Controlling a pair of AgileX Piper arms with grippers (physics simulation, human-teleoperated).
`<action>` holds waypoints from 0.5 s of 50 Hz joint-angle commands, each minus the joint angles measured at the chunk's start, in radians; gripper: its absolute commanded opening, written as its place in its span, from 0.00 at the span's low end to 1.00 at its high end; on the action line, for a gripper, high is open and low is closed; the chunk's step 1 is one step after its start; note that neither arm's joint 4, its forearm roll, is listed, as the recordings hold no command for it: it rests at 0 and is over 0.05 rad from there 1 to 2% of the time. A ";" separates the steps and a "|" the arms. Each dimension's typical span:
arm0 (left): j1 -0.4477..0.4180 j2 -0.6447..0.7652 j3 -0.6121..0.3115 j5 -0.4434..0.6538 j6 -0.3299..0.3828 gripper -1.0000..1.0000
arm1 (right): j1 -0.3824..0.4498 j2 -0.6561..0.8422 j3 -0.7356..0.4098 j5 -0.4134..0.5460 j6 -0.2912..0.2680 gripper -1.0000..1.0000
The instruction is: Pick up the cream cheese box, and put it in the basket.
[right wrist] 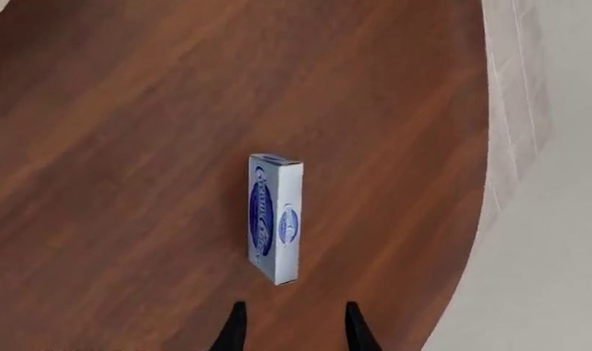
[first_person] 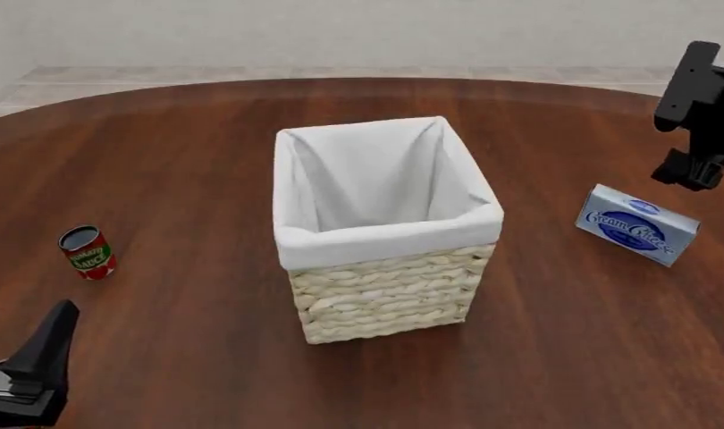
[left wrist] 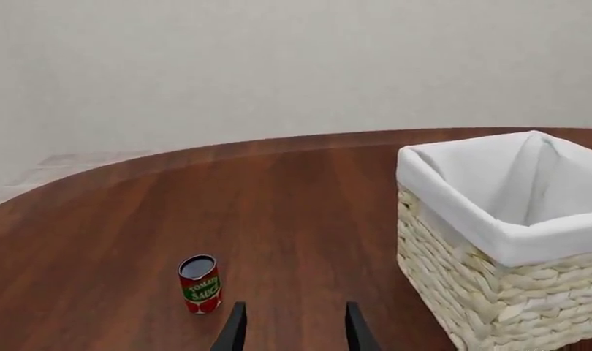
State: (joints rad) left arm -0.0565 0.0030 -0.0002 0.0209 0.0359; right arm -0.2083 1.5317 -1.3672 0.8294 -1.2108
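Note:
The cream cheese box (first_person: 636,223), pale blue-white with a dark blue oval, stands on its long edge on the table to the right of the basket (first_person: 386,295). In the right wrist view the box (right wrist: 275,218) lies just ahead of my right gripper (right wrist: 292,325), which is open and empty. In the front view the right gripper (first_person: 694,174) hangs above and slightly behind the box. The basket is tall, woven and white-lined, at the table's middle, and nothing shows inside it. My left gripper (left wrist: 294,329) is open and empty near the front left corner (first_person: 46,344).
A small red tomato sauce can (first_person: 87,252) stands upright left of the basket, close ahead of the left gripper (left wrist: 200,284). The basket (left wrist: 501,292) fills the right of the left wrist view. The round wooden table's (first_person: 195,161) edge runs near the box (right wrist: 471,241).

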 commanded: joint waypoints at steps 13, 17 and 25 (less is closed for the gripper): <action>-0.029 -0.002 0.000 0.002 0.051 1.00 | -0.074 0.083 0.128 -0.128 -0.236 1.00; -0.029 -0.001 0.000 0.018 0.013 1.00 | 0.058 0.112 0.013 -0.065 -0.111 1.00; -0.021 0.000 0.000 0.024 -0.024 1.00 | 0.015 0.148 -0.022 -0.052 -0.105 1.00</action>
State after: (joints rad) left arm -0.0772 0.0030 -0.0001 0.0341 0.0402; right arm -0.2167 1.6355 -1.3278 0.7578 -1.3507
